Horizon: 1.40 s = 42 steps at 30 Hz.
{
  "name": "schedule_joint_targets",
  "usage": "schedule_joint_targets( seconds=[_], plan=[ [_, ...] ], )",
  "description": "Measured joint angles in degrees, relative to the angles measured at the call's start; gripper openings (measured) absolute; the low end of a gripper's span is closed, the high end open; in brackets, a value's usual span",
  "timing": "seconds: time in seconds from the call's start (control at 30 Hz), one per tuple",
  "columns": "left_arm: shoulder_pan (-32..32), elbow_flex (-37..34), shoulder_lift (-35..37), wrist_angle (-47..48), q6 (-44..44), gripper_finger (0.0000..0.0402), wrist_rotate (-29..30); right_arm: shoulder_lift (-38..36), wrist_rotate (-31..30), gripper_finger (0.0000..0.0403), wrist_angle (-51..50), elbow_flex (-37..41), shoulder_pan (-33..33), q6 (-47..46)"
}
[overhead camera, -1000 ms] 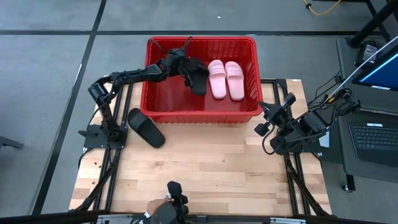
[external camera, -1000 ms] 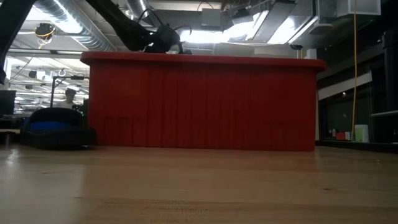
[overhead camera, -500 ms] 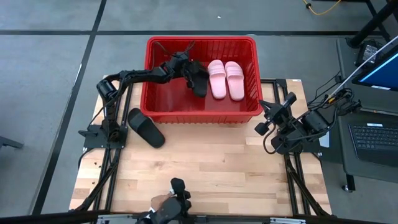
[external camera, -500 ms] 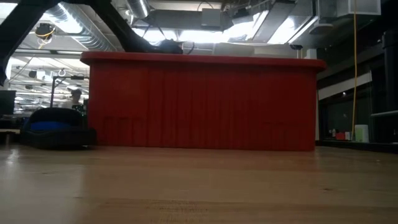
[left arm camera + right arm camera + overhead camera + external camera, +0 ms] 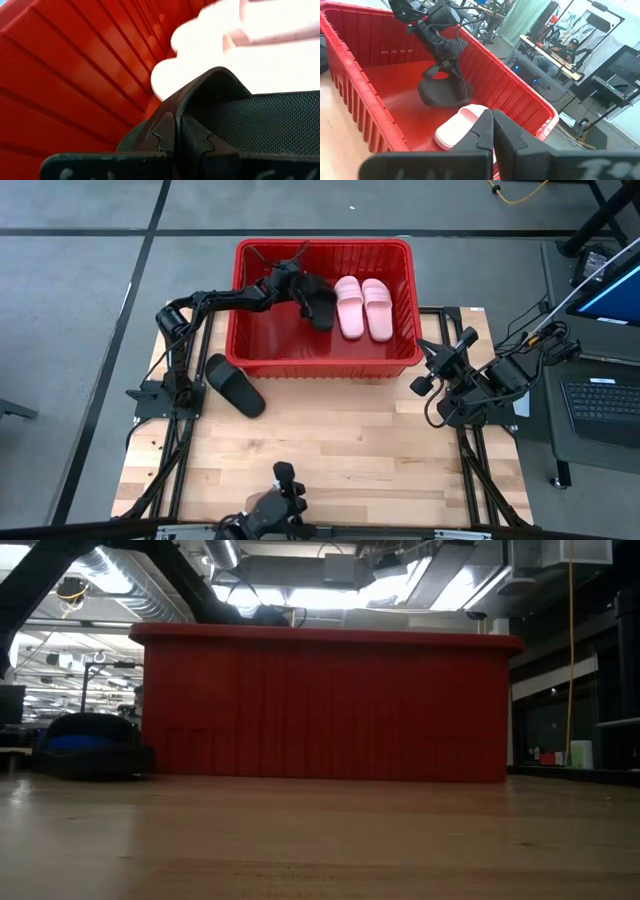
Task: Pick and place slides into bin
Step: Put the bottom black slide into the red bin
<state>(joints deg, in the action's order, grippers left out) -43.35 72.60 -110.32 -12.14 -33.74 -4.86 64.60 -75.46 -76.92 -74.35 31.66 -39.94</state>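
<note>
The red bin (image 5: 324, 362) stands at the table's far middle. Two pale pink slides (image 5: 362, 307) lie side by side on its floor, toward its right wall. My left gripper (image 5: 303, 290) reaches into the bin from the left and is shut on a black slide (image 5: 321, 310) just left of the pink pair; this also shows in the right wrist view (image 5: 440, 92). The second black slide (image 5: 235, 385) lies sole down on the table, left of the bin's near corner. My right gripper (image 5: 437, 367) is shut and empty at the table's right edge. My left gripper pinches the black slide's strap at its arched edge (image 5: 182, 107) between its two fingers. The fingers come from above, slanting down from the bin's left side. The slide hangs tilted below them, low inside the bin beside the pink slides; its lower part (image 5: 435, 100) seems to be at the bin's floor.
The bin's left half (image 5: 262, 330) has bare floor. The wooden table (image 5: 340, 450) is open in front of the bin. A person's hand (image 5: 268, 508) shows at the table's near edge. A laptop (image 5: 600, 405) stands beyond the right edge.
My left gripper has gone down into the bin and a little toward the pink slides, still shut on the black slide. In the low view it has sunk almost behind the bin's rim.
</note>
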Motion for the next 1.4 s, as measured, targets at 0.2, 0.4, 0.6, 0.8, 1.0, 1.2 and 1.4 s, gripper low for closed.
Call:
schedule_joint_targets(
  seconds=[0.2,0.4,0.6,0.8,1.0,1.2,1.4],
  plan=[
    [-0.4,0.0,-0.3,-0.6,1.5,0.0003,-1.1,0.0,0.0,0.0006,0.0,0.0,0.0,0.1],
    [-0.3,0.0,-1.3,-0.4,1.5,0.0003,-1.1,0.0,0.0,0.0006,0.0,0.0,0.0,0.2],
    [-0.2,0.1,-3.3,-1.3,1.4,0.0003,-1.3,0.0,0.0,0.0006,0.0,0.0,0.0,0.2],
    [0.1,0.2,-4.1,-1.8,1.5,0.0006,-1.1,0.0,0.0,0.0006,0.1,0.0,0.0,0.1],
    [0.1,0.1,-4.1,-1.1,1.7,0.0031,-0.7,0.0,0.0,0.0006,0.9,0.0,0.0,0.1],
    [0.1,0.0,-4.3,0.3,3.2,0.0058,-0.3,0.0,0.0,0.0006,1.5,0.0,0.0,0.2],
    [0.4,-0.1,-4.4,3.1,4.2,0.0071,-0.3,0.0,0.0,0.0006,3.5,0.0,0.0,3.0]
  ],
)
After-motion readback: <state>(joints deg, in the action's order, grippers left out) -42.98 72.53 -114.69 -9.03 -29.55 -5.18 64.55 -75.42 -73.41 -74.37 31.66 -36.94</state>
